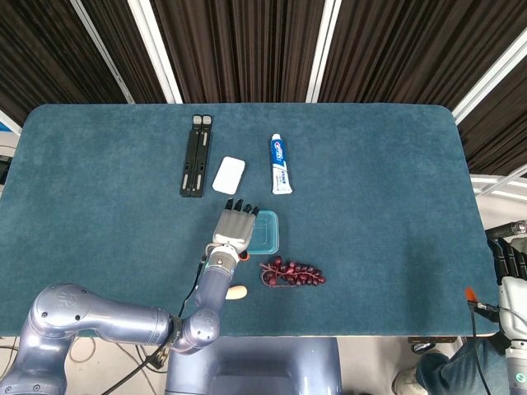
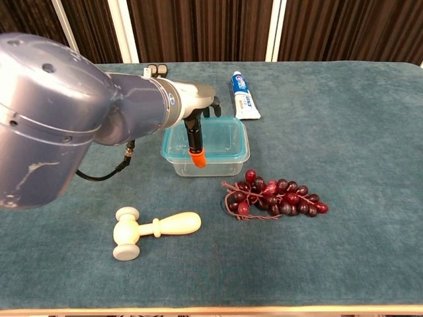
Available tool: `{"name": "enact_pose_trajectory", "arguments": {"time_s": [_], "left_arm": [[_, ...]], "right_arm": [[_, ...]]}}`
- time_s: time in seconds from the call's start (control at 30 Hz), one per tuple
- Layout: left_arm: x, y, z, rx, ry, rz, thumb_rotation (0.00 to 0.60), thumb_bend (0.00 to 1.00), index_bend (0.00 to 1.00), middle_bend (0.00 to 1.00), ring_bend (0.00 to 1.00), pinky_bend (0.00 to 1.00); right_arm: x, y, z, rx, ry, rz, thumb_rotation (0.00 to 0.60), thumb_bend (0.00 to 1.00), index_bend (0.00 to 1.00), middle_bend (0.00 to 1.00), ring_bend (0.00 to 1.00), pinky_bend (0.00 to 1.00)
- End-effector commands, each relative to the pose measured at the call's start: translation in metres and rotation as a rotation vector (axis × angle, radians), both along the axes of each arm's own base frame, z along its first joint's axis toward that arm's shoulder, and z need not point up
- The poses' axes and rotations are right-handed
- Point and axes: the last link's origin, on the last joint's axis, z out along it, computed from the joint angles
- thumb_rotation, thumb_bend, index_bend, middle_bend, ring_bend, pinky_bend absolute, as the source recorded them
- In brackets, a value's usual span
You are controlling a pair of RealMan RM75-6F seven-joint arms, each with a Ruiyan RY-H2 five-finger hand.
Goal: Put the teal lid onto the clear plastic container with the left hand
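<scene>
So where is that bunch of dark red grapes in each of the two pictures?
Head view: the grapes lie near the table's front edge, just right of centre, below the clear container.
Chest view: the grapes sit at centre, right of the wooden mallet.
Shared landmark: the container, just behind the grapes.

Matt, napped teal cloth on the table (image 2: pixel 344 105), clear glossy plastic container (image 2: pixel 208 160) under a smooth teal lid (image 2: pixel 221 137), pale smooth wooden mallet (image 2: pixel 153 229) near it, glossy grapes (image 2: pixel 277 196), arm (image 2: pixel 59 112) looked brushed metal.
</scene>
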Motion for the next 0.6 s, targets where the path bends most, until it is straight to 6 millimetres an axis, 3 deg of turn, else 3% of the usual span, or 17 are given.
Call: {"name": "enact_pose_trajectory", "arguments": {"time_s": [0.03,0.6], "left_arm": [[0.0011,0.0007,0.0,0.004,-0.004,-0.003,0.6,0.25,0.15,0.34,0.03,0.01],[0.0041,-0.0004,-0.0032,0.009,0.0,-0.017,0.6,0.25,0.15,0.3,0.03,0.01]], "right_arm": [[-0.0001,0.0,0.0,0.0,0.0,0.0,0.6,0.36,0.0,0.0,0.0,0.0],[0.0,0.0002,0.0,0.001,-0.001,-0.002,0.6,0.35,0.0,0.0,0.0,0.0]]}}
